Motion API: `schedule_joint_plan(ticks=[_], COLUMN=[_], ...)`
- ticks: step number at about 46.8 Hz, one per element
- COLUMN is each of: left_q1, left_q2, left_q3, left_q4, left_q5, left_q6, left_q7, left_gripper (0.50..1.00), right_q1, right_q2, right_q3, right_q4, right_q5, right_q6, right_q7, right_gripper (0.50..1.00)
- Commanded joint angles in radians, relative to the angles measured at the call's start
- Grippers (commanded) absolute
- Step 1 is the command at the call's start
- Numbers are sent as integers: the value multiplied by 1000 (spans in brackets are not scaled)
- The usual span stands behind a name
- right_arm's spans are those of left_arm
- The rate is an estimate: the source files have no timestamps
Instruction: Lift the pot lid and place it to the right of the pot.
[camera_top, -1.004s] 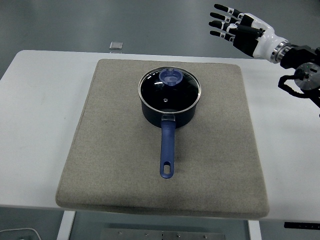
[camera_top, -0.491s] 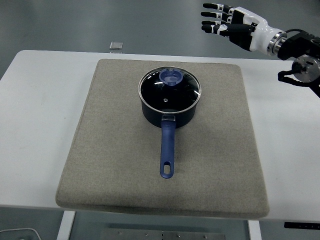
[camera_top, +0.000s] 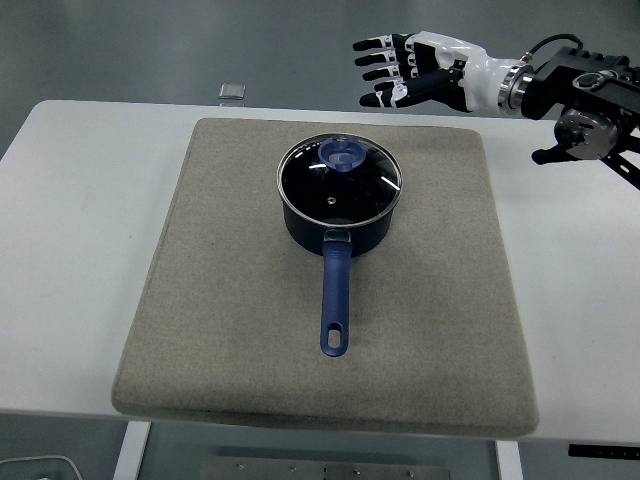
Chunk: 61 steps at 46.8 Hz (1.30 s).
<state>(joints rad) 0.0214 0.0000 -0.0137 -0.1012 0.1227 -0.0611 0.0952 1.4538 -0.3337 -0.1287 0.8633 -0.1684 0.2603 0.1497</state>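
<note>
Head view is showing us our right hand (camera_top: 415, 70) hovering above the far edge of the grey mat (camera_top: 240, 300), fingers (camera_top: 375, 45) spread apart and holding nothing. The glass lid (camera_top: 338, 180) is sitting on the dark blue pot (camera_top: 338, 232) toward the mat's far middle, its blue knob (camera_top: 342, 153) near the lid's far rim and the pot's handle (camera_top: 335, 300) pointing at the near edge. We are judging this the approach: we should be lowering over the knob, pinching it squarely, then lifting straight before carrying it to the bare mat on the pot's right side.
</note>
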Motion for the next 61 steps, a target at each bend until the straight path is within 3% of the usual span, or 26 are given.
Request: schedule_joint_plan(ticks=[1,27,42,50,61], left_q1=[0,0,0,0,0], left_q2=[0,0,0,0,0], left_q3=[1,0,0,0,0], left_q4=[0,0,0,0,0], left_q5=[0,0,0,0,0], left_q6=[0,1,0,0,0], left_q7=[0,0,0,0,0], left_gripper=[1000,1000,1000,1000,1000], right_q1=[22,187,278,301,309], right_q2=[-1,67,151,192,202], right_q3=[-17,-235,-339,-414,-440], right_q4=[22,85,80,72,59], right_q5=[-63,-410,-431,-450,-454], right_q6=[-15,-35,-38,-76,-78], right_q7=[1,1,-1,-1,-1], right_gripper=[901,901,901,901,899])
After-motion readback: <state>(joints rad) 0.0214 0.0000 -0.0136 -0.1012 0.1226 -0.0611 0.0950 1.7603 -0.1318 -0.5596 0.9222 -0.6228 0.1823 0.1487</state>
